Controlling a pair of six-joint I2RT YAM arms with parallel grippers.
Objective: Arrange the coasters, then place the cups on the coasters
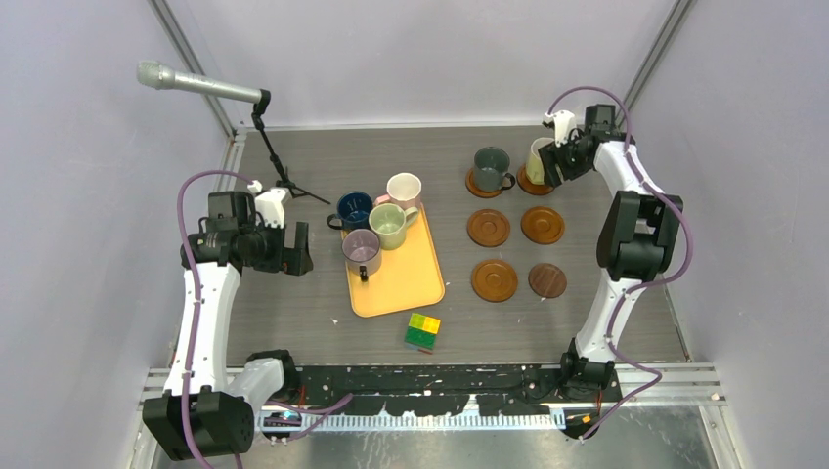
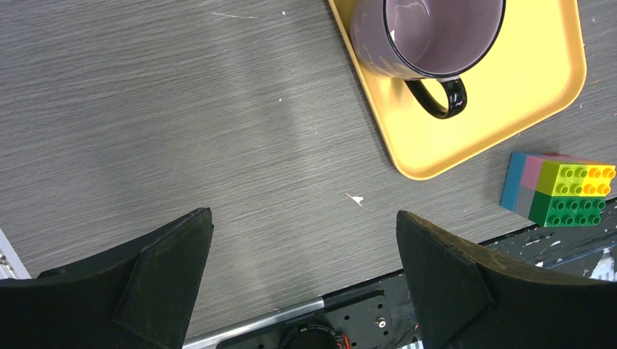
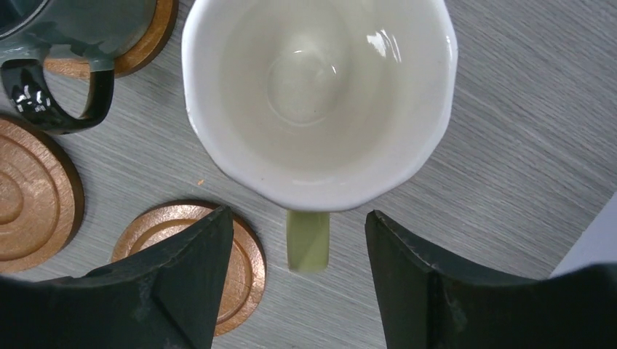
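Six wooden coasters lie in two columns on the right. A dark grey-green cup [image 1: 490,168] stands on the far left coaster [image 1: 482,185]. Beside it, a pale yellow-cream cup [image 1: 537,160] [image 3: 313,94] stands on the far right coaster [image 1: 529,183]. My right gripper [image 1: 551,167] [image 3: 298,247] is open, its fingers either side of that cup's handle [image 3: 308,240] without touching it. Four coasters [image 1: 488,228] [image 1: 543,225] [image 1: 494,279] [image 1: 547,280] are bare. The mauve cup [image 1: 361,249] [image 2: 429,36], the light green cup [image 1: 391,225] and the white-pink cup [image 1: 403,189] stand on the orange tray. The dark blue cup [image 1: 353,208] is at its far left corner. My left gripper [image 1: 293,250] [image 2: 302,254] hangs open over bare table left of the tray.
The orange tray [image 1: 406,283] [image 2: 509,109] lies mid-table. A yellow-green block [image 1: 422,331] [image 2: 560,190] sits near the front edge. A microphone [image 1: 196,83] on a small stand [image 1: 283,178] is at the back left. Walls enclose the table on three sides.
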